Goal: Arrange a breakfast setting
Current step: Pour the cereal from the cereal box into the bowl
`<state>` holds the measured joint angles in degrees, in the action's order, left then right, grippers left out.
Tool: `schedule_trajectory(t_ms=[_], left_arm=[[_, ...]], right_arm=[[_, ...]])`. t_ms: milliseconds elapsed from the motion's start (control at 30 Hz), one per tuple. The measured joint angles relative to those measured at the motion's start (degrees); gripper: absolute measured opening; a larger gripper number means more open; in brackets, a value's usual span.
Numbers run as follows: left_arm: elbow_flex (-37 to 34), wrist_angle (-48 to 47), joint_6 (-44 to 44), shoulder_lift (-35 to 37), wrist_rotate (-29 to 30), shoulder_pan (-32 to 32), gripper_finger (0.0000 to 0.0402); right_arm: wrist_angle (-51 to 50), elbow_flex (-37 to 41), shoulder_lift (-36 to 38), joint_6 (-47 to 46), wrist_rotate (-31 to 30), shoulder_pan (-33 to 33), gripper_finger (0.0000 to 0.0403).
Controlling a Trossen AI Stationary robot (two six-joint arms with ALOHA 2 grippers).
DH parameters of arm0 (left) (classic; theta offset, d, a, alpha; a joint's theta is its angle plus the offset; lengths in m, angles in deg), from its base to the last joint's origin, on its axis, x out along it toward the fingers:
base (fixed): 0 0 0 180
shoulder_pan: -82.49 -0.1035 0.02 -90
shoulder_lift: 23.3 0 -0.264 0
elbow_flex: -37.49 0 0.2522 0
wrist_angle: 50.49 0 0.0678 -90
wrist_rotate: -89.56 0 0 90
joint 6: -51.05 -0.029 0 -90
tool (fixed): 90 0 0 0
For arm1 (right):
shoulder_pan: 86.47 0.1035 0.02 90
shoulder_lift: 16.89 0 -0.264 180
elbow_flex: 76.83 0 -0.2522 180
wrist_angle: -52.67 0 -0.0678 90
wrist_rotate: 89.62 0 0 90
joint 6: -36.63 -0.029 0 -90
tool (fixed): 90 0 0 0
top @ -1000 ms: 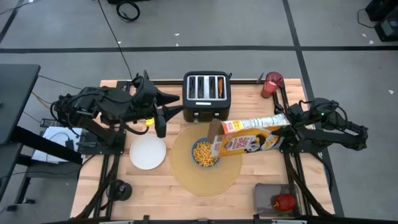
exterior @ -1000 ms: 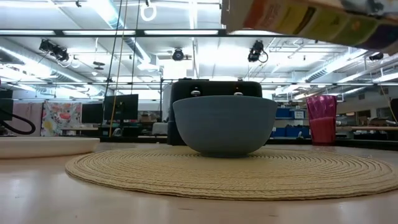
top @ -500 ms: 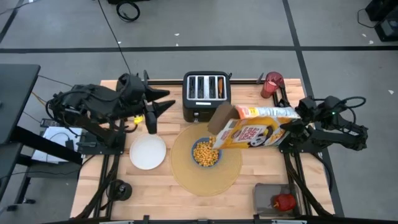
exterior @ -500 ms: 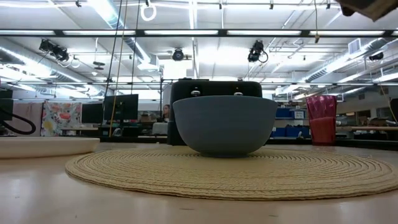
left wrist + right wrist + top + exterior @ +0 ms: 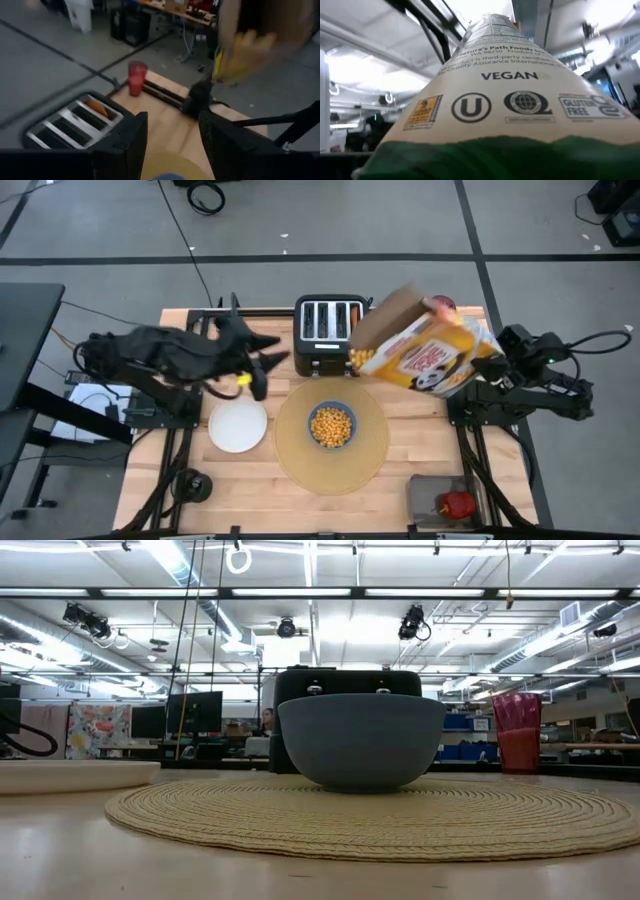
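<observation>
A small blue bowl (image 5: 331,425) full of yellow cereal stands in the middle of the round tan placemat (image 5: 300,465); both also show in the low view, the bowl (image 5: 360,740) on the mat (image 5: 380,815). A white plate (image 5: 237,425) lies on the table left of the mat. The red cup (image 5: 518,735) stands at the far right, the red apple (image 5: 458,504) at the near right. My right gripper (image 5: 482,362) is shut on the yellow-and-brown cereal box (image 5: 420,350), high above the table. My left gripper (image 5: 262,370) is open and empty above the table, left of the toaster. No spoon shows. My right gripper holds the cereal box by its closed end (image 5: 468,355), coming from the table's right side. The box itself hides the fingers; in the right wrist view its printed side panel (image 5: 495,100) fills the picture. The box is lifted clear and tilted, with its open flap (image 5: 385,315) toward the far left.
A black four-slot toaster (image 5: 330,335) stands at the far middle, with toast in one slot (image 5: 95,106). The apple lies in a grey tray (image 5: 425,492) at the near right corner. There is bare wood right of the mat and in front of the plate.
My right gripper has risen and drawn back toward the table's far right, tipping the cereal box from lying over the bowl, mouth down, to slanting with its open end up. The box has left the low view. The bowl keeps its cereal.
</observation>
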<state>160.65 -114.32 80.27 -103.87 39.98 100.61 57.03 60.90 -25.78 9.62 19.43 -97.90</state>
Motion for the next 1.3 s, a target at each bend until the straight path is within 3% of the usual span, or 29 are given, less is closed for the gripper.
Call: schedule_trajectory(t_ms=[200, 333, 633, 833, 1000, 1167, 1300], left_arm=[[-20.5, 30.8, -3.7, 0.4, -1.9, -1.5, 0.0186], [-27.8, 51.8, -9.0, -3.4, -5.6, -3.6, 0.0211], [-28.7, 71.6, -12.6, -12.7, -9.2, -8.1, 0.0339], [-28.7, 92.5, -21.5, -18.9, -14.2, -8.8, 0.0356], [-26.9, 98.2, -22.6, -21.9, -14.9, -9.4, 0.0356], [-20.3, 93.8, -29.0, -23.8, -16.2, -9.3, 0.0356], [-16.8, 87.8, -29.1, -23.8, -19.3, -9.7, 0.0356]], right_arm=[[11.5, 0.0, -6.2, -0.7, -1.7, 0.0, 0.0206], [18.4, 0.0, -10.9, -1.6, -2.1, 0.0, 0.0206], [29.0, 0.0, -19.2, -2.9, -1.2, 0.0, 0.0206], [35.1, 0.0, -22.4, -2.9, -1.1, 0.0, 0.0206], [36.7, 0.0, -24.3, -2.5, -0.9, 0.0, 0.0206], [40.1, 0.0, -26.6, -2.0, 0.1, 0.0, 0.0206], [42.9, -0.1, -28.0, -1.9, 0.1, 0.0, 0.0205]])
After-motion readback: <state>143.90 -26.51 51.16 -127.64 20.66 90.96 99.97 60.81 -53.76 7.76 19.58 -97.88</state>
